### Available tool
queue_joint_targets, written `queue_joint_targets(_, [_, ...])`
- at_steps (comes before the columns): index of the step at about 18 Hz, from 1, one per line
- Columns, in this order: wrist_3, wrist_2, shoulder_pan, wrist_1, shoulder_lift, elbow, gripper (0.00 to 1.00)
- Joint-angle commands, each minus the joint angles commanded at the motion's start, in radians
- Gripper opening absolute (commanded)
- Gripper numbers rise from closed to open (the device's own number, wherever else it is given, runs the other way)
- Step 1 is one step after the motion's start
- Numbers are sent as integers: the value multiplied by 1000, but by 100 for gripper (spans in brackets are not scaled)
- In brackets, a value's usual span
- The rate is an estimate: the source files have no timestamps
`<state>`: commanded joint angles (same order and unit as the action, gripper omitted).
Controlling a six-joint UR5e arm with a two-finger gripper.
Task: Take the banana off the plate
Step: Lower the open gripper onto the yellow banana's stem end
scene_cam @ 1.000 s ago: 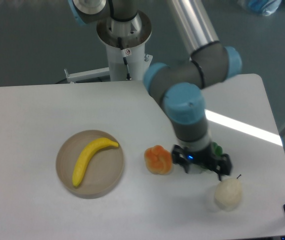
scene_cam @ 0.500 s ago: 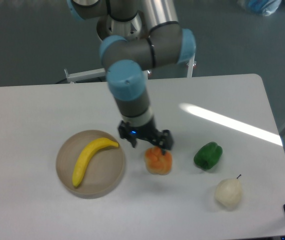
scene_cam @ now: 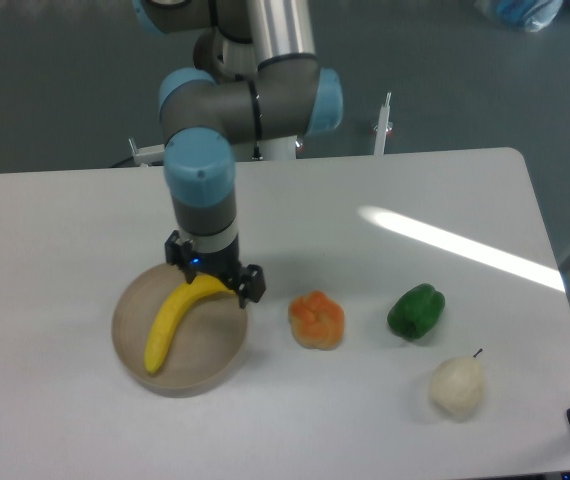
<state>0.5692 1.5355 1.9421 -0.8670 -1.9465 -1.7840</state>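
Plate [scene_cam: 205, 368] sits toward the left of the worktop [scene_cam: 55, 240], nearer the front edge than the back one, with the banana [scene_cam: 169, 322] lying across it on a diagonal, lower end at the front left and upper end at the back right. Gripper [scene_cam: 215, 278] hangs over the plate's back right rim, right above the banana's upper tip; its dark fingers [scene_cam: 251, 284] stand apart, though from this angle I cannot tell whether they touch the fruit. Next to the right, just off the plate, rests an orange-brown bread roll. A green pepper [scene_cam: 416, 311] follows, and a pale pear [scene_cam: 457, 385] lies near the front right corner.
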Motion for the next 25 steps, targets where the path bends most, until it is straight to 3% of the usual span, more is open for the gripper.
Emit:
queue_joint_targets(7, [-35,12,-54,32,-55,-11,100])
queue_joint_targets(25, [-63,38,-106,39,-89,-31,97])
